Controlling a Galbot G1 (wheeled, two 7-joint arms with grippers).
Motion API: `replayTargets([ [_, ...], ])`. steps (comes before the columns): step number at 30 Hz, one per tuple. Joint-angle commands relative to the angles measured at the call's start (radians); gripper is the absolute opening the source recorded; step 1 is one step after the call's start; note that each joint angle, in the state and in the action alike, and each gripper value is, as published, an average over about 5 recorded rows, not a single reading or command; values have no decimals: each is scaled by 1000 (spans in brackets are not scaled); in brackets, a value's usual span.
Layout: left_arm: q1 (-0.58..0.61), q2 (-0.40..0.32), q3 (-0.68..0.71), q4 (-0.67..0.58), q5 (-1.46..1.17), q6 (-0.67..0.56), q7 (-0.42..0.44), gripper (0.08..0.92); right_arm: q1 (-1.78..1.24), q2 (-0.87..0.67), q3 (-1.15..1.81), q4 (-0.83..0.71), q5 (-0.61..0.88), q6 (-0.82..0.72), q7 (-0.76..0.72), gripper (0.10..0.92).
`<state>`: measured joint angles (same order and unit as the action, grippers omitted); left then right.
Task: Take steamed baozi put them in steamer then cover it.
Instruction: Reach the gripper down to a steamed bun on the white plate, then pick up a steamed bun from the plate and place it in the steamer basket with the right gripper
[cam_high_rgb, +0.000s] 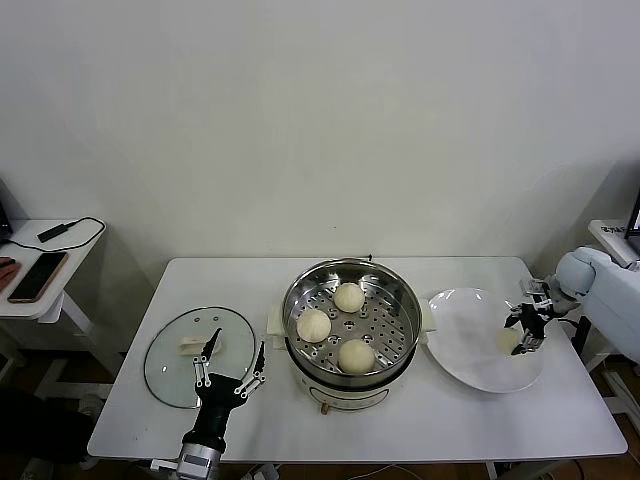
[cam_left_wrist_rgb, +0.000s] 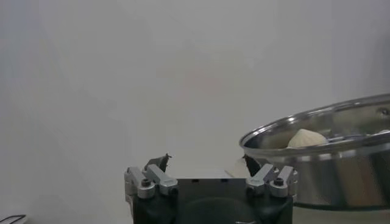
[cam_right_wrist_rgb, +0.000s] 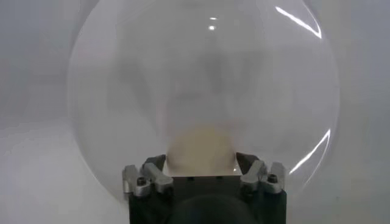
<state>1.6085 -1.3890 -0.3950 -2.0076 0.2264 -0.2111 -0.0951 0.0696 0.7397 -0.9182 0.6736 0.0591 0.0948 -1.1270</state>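
Note:
The steamer (cam_high_rgb: 400, 290) stands mid-table with three steamed baozi (cam_high_rgb: 348, 296) on its perforated tray. The fourth baozi (cam_high_rgb: 507, 340) lies on the white plate (cam_high_rgb: 465, 340) at the right. My right gripper (cam_high_rgb: 527, 328) is down over it, open, with a jaw on each side of the bun (cam_right_wrist_rgb: 201, 149); the gripper (cam_right_wrist_rgb: 201, 161) sits low over the plate (cam_right_wrist_rgb: 122, 91). The cover (cam_high_rgb: 170, 365), a glass lid, lies flat at the left. My left gripper (cam_high_rgb: 232, 365) hovers open and empty between lid and steamer. The left wrist view shows that gripper (cam_left_wrist_rgb: 206, 161), the steamer (cam_left_wrist_rgb: 329, 176) and a baozi (cam_left_wrist_rgb: 306, 139).
A side table (cam_high_rgb: 60, 270) at the far left holds a phone (cam_high_rgb: 35, 277) and a cable. The white wall stands close behind the table. The table's front edge runs just below the steamer.

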Motion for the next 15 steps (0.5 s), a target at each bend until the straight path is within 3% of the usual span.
replayTargets([
  [1,-1,2,-1,-2,0,0,0,823,15,-5,-9,11,13,-3,-2,666],
  [8,-6,5,5,-2,-1,3,0,823,248,-84,-158,203,112,-41,-113,653],
  [15,-14,6,17,-4,1,7,1,823,678,-74,-518,454,328,-126,-185,653],
])
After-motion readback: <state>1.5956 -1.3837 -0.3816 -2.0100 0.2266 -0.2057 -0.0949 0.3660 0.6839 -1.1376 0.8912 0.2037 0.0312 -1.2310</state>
